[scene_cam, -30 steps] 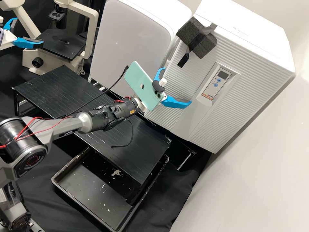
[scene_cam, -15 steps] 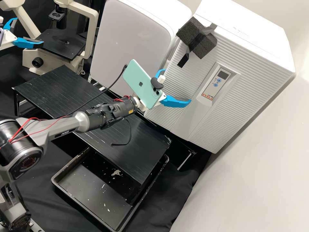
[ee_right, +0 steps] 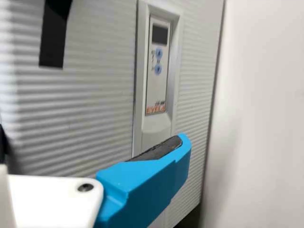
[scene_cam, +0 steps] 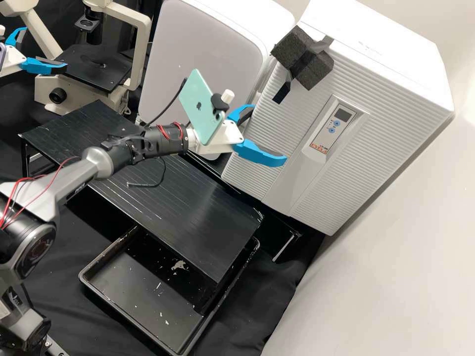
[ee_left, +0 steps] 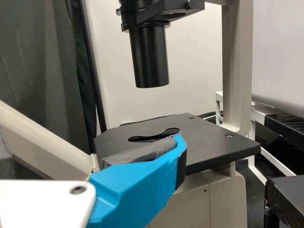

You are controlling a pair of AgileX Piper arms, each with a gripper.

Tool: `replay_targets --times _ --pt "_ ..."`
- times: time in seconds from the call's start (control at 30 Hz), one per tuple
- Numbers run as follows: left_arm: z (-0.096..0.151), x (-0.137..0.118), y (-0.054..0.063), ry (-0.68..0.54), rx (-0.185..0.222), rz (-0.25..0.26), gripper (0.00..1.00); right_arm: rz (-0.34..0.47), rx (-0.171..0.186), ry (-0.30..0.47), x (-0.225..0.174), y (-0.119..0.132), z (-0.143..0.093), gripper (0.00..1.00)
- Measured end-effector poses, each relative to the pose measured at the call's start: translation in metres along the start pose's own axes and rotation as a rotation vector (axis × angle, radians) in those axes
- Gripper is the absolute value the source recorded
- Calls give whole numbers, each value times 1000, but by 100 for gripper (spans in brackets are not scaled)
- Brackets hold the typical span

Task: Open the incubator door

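Note:
The white ribbed incubator (scene_cam: 366, 148) stands at the right with its front door shut. Black foam (scene_cam: 302, 59) is taped near the door's upper left corner, and a black strap (scene_cam: 282, 92) hangs from it. My right gripper (scene_cam: 269, 132) is open in front of the door, below the strap and left of the control panel, holding nothing. In the right wrist view, one blue finger of my right gripper (ee_right: 142, 185) stands before the ribbed door (ee_right: 90, 109); the strap (ee_right: 53, 40) hangs farther off. Beside the microscope my left gripper (scene_cam: 45, 48) is open; the left wrist view shows my left gripper (ee_left: 137, 187) by the stage.
A second white cabinet (scene_cam: 208, 44) adjoins the incubator's left side. The microscope (scene_cam: 91, 69) is at the back left. A low black platform (scene_cam: 183, 198) lies under the right arm, partly over a black tray (scene_cam: 123, 306). A pale wall borders the right.
My right gripper has drawn back to the left with its arm, slightly away from the panel, still open. The left gripper and the incubator door have kept still.

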Motion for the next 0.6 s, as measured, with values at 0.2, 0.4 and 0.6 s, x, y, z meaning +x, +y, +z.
replay_targets --times 0.2,0.4,0.6 --pt "0 0 0 0 0 0 100 35 -23 -72 2 -7 -15 100" --pt "0 0 0 0 0 0 100 58 -46 -98 7 -13 -24 100" --pt "0 0 0 0 0 1 100 65 -43 -108 7 -14 -26 100"
